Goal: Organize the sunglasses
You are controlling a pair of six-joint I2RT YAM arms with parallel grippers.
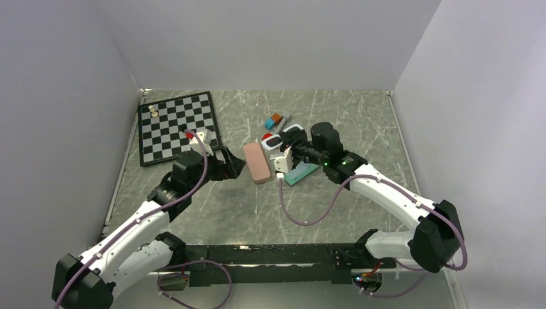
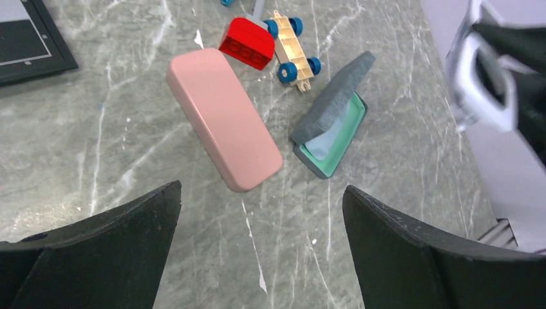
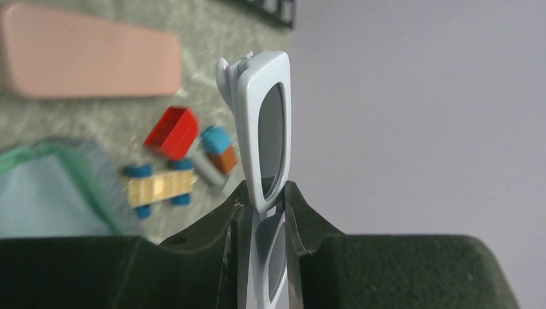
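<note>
My right gripper is shut on the pale white-grey sunglasses at the bridge and holds them edge-up above the table. In the top view they hang beside the right gripper, above the open slate-blue case. That case has a teal lining and a light blue cloth inside. The closed pink case lies just ahead of my left gripper, which is open, empty and well above the table. The reddish-brown pair is not in view.
A red brick and a small wheeled toy lie beyond the cases. More toy bricks sit further back. A chessboard with a few pieces lies at the back left. Grey walls enclose the table.
</note>
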